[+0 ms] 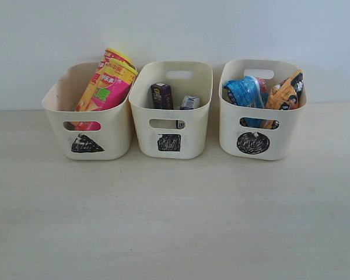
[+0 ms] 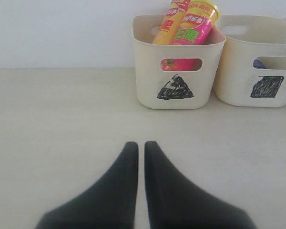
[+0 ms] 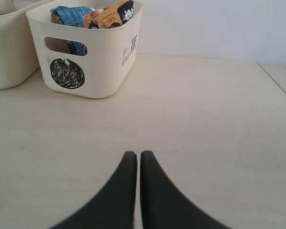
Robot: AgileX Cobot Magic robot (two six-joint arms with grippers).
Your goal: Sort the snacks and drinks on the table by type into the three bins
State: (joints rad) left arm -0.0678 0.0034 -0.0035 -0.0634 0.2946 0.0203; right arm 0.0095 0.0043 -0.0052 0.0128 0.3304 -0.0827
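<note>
Three cream bins stand in a row at the back of the beige table. The triangle bin holds the yellow-red canister and the pink-yellow canister, both leaning. Inside the square bin are the dark purple carton and the white-and-blue carton. The circle bin holds the blue bag and the orange-black bag. My left gripper is shut and empty above bare table, short of the triangle bin. My right gripper is shut and empty, short of the circle bin.
A pale wall rises behind the bins. In the right wrist view a seam or table edge runs off beyond the circle bin. Neither arm shows in the exterior view.
</note>
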